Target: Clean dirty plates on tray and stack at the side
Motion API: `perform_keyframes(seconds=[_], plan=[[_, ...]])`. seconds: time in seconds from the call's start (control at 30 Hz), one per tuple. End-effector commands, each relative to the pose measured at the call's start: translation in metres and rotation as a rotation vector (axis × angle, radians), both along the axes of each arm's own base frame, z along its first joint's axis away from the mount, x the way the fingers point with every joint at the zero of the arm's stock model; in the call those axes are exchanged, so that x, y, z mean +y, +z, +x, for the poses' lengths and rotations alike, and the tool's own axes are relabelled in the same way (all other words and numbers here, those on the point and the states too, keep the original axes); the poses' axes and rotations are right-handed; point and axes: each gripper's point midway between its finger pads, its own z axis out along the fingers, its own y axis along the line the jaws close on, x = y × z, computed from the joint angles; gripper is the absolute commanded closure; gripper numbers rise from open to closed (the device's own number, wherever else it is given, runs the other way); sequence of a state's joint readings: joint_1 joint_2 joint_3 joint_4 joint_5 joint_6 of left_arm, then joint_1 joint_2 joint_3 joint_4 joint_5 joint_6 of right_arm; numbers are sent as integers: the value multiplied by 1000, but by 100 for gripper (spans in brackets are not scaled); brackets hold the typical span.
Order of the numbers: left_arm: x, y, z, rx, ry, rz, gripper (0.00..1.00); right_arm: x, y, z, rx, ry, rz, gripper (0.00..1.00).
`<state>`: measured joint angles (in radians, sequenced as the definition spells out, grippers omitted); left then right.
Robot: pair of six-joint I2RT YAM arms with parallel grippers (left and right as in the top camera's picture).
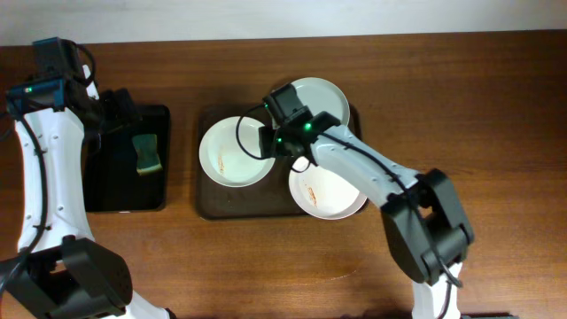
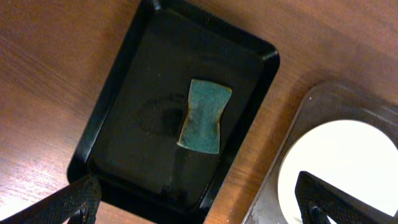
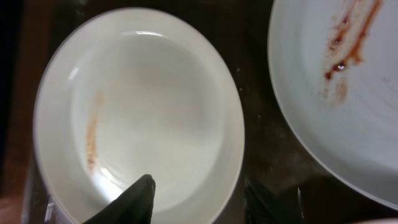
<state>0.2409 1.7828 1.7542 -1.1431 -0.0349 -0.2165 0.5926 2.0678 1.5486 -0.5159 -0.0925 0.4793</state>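
Three white plates lie on the brown tray (image 1: 230, 202): a left plate (image 1: 226, 152) with a faint orange smear, a far right plate (image 1: 323, 96), and a near right plate (image 1: 326, 193) with an orange-brown smear. My right gripper (image 1: 267, 146) is open and straddles the left plate's right rim. In the right wrist view, one finger is over the left plate's (image 3: 137, 106) inside and the other is outside over the tray (image 3: 261, 130), with the gripper (image 3: 199, 199) holding nothing. The smeared near right plate (image 3: 348, 93) lies beside it. My left gripper (image 2: 202, 208) is open and empty.
A glossy black tray (image 1: 115, 190) at the left holds a green sponge (image 1: 147, 152). My left gripper (image 1: 131, 113) hovers over its far end. In the left wrist view the sponge (image 2: 204, 116) lies mid black tray (image 2: 130, 130), with the brown tray's corner (image 2: 298, 124) to the right.
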Motion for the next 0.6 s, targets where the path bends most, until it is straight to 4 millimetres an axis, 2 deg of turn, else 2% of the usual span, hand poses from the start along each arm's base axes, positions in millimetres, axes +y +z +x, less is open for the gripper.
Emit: perform_keyframes(seconds=[0.0, 0.07, 0.13, 0.23, 0.3, 0.47, 0.5, 0.57], plan=[[4, -2, 6, -1, 28, 4, 2, -6, -35, 7, 16, -40, -66, 55], [4, -14, 6, 32, 28, -4, 2, -6, -46, 7, 26, -40, -74, 56], [4, -32, 9, 76, 22, -13, 2, -6, -60, 7, 40, -42, -83, 61], [4, -52, 10, 126, 16, -22, 17, -3, -70, 6, 64, -48, -70, 81], [4, -69, 14, 154, 15, -29, 21, -2, -70, 4, 72, -43, -66, 96], [-17, -143, 32, 269, -43, -47, 21, 0, -71, 0, 89, -27, -55, 96], [-22, -154, 33, 287, -54, -49, 24, 0, -71, 0, 86, -25, -57, 96], [-32, -169, 35, 314, -77, -46, 41, 0, -71, 0, 85, -26, -59, 96]])
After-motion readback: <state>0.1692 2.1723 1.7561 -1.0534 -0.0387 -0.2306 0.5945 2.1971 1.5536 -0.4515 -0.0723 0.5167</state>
